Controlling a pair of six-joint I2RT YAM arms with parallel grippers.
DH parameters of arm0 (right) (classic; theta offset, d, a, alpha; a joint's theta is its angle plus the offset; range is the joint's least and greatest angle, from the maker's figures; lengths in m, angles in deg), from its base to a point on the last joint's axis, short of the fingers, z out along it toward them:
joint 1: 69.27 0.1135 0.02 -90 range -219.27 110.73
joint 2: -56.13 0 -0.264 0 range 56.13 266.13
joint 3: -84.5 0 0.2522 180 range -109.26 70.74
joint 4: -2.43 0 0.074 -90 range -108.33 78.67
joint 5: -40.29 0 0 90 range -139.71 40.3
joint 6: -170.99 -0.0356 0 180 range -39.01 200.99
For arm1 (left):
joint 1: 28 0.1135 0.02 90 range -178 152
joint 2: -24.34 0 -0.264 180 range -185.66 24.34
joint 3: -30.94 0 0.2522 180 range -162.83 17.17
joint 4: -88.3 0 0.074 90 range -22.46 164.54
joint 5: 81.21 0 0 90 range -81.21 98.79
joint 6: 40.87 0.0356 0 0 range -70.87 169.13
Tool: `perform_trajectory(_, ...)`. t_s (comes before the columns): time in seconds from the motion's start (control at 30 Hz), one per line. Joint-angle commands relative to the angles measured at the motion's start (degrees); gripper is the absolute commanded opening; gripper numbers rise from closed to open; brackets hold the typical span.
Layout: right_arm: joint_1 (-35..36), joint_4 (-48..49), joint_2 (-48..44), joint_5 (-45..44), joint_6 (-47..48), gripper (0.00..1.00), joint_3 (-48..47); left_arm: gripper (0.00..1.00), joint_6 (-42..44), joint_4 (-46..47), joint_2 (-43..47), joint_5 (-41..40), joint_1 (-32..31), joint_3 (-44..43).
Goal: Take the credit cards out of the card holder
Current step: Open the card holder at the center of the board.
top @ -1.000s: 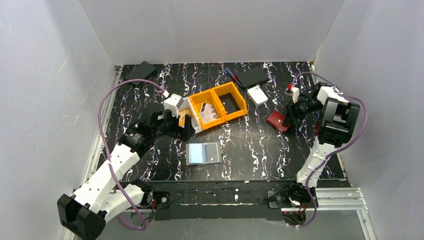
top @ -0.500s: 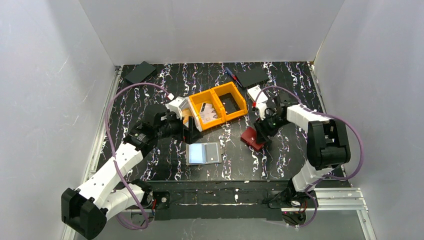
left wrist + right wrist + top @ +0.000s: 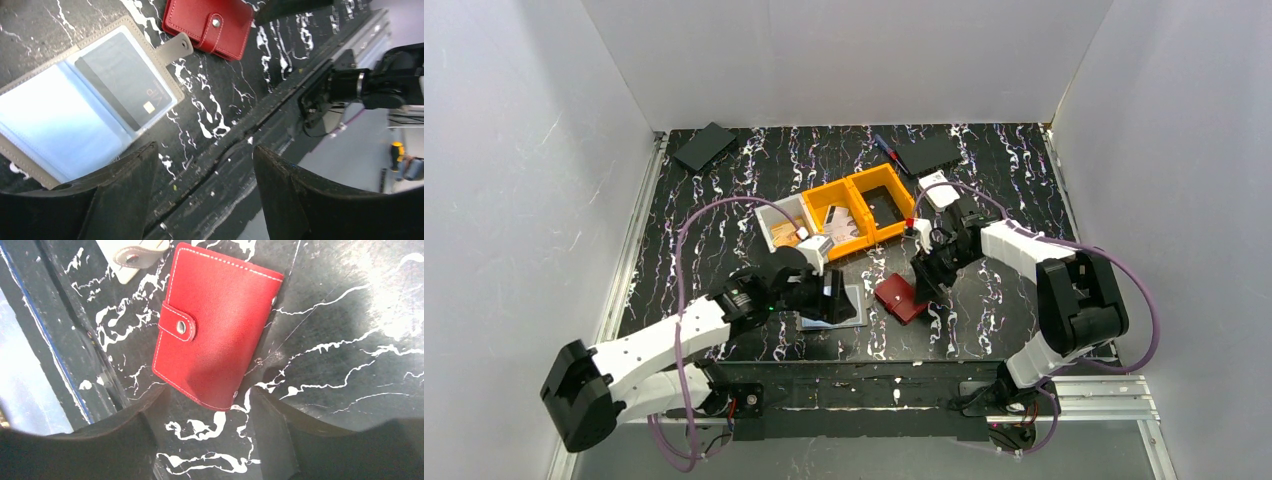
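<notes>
The red card holder (image 3: 900, 297) lies flat on the black marbled table, shut by its snap tab (image 3: 178, 325). My right gripper (image 3: 926, 272) stands just behind it. In the right wrist view the holder (image 3: 215, 325) has its near corner just between the open fingertips of that gripper (image 3: 200, 407), which do not clamp it. The credit cards inside it are hidden. My left gripper (image 3: 829, 296) hangs open and empty over an open grey sleeve booklet (image 3: 30, 150), left of the holder (image 3: 210, 25). One clear sleeve shows a dark chip card (image 3: 125, 85).
Orange bins (image 3: 902, 190) and a grey bin (image 3: 769, 212) stand behind, with loose cards (image 3: 844, 222) in one. A white box (image 3: 939, 188), a pen (image 3: 884, 148) and two flat black items (image 3: 705, 146) (image 3: 928, 152) lie at the back. The table's front rail (image 3: 874, 385) is close.
The right gripper carried the red holder from the right side to the front centre, where it now lies flat. The left arm swung from the bins to the grey booklet, its jaws narrowing.
</notes>
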State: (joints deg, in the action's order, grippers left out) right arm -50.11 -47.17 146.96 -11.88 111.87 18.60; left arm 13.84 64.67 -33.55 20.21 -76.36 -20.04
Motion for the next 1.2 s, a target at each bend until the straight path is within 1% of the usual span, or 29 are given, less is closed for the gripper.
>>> perform_trajectory(0.0, -1.85, -1.37, 0.24, 2.35, -0.59, 0.92, -3.70, 0.67, 5.02, 6.42, -5.96, -7.93, -3.98, -2.65)
perform_trajectory(0.03, -3.70, -0.14, -0.03, 1.79, -1.91, 0.97, -3.70, 0.67, 6.03, 8.50, -7.73, -8.07, -4.63, -3.19)
perform_trajectory(0.1, -7.21, 0.11, -0.45, 2.86, -2.20, 0.98, -3.83, 0.62, 7.14, 9.50, -12.12, -7.51, -5.25, -6.36)
perform_trajectory(0.17, -8.29, -0.21, -1.38, 2.56, -1.40, 0.98, -3.39, 0.56, 7.06, 7.89, -17.32, -8.48, -6.15, -11.57)
perform_trajectory(0.23, -8.37, 0.62, -3.24, 2.58, -1.37, 0.98, -2.06, 0.52, 6.76, 5.01, -23.37, -12.56, -8.17, -16.06)
perform_trajectory(0.3, -8.41, 1.46, -4.70, 1.38, -1.27, 0.99, -1.15, 0.44, 5.89, 0.78, -27.99, -18.19, -10.59, -21.14)
perform_trajectory(0.37, -8.78, 3.46, -6.49, -0.16, -2.79, 0.98, -0.12, 0.39, 3.69, -3.14, -32.31, -23.20, -12.64, -25.17)
perform_trajectory(0.47, -11.11, 6.55, -8.35, -0.56, -6.50, 0.98, 0.71, 0.34, -0.37, -9.70, -38.36, -29.66, -15.35, -31.67)
perform_trajectory(0.57, -14.72, 6.99, -8.63, 0.33, -8.27, 0.98, 1.05, 0.22, -10.52, -20.91, -45.44, -35.92, -16.87, -40.17)
perform_trajectory(0.63, -15.99, 6.46, -8.35, 0.46, -8.41, 0.98, 1.04, 0.13, -17.29, -28.83, -49.66, -36.93, -16.88, -46.19)
perform_trajectory(0.67, -16.30, 6.03, -8.27, 0.35, -8.38, 0.98, 0.93, 0.12, -20.42, -32.06, -51.50, -36.86, -16.86, -48.67)
perform_trajectory(0.73, -16.65, 5.78, -8.19, 0.11, -8.44, 0.98, 0.73, 0.13, -24.33, -35.96, -54.03, -35.75, -16.88, -53.45)
perform_trajectory(0.77, -16.78, 5.69, -8.18, -0.08, -8.41, 0.98, 0.66, 0.15, -26.21, -36.94, -54.90, -35.27, -16.90, -54.61)
perform_trajectory(0.8, -16.92, 5.50, -8.27, -0.11, -8.41, 0.98, 0.57, 0.19, -28.09, -37.71, -55.56, -34.99, -16.86, -55.52)
perform_trajectory(0.83, -17.14, 5.50, -8.39, -0.12, -8.39, 0.98, 0.55, 0.28, -29.78, -38.47, -56.15, -35.10, -16.86, -56.38)
perform_trajectory(0.9, -17.52, 5.40, -8.61, 0.11, -8.42, 0.98, 0.70, 0.39, -32.27, -41.02, -57.70, -36.27, -16.86, -58.64)
perform_trajectory(0.93, -17.68, 5.33, -8.72, 0.28, -8.41, 0.98, 0.72, 0.47, -33.16, -43.39, -58.72, -37.19, -16.86, -60.56)
perform_trajectory(1.0, -17.83, 5.33, -8.91, 0.47, -8.37, 0.98, 0.72, 0.50, -33.81, -47.37, -61.55, -37.95, -16.86, -65.13)
perform_trajectory(1.17, -18.38, 4.98, -9.24, 0.46, -8.41, 0.98, 0.60, 0.49, -33.98, -52.15, -67.48, -36.96, -16.86, -73.03)
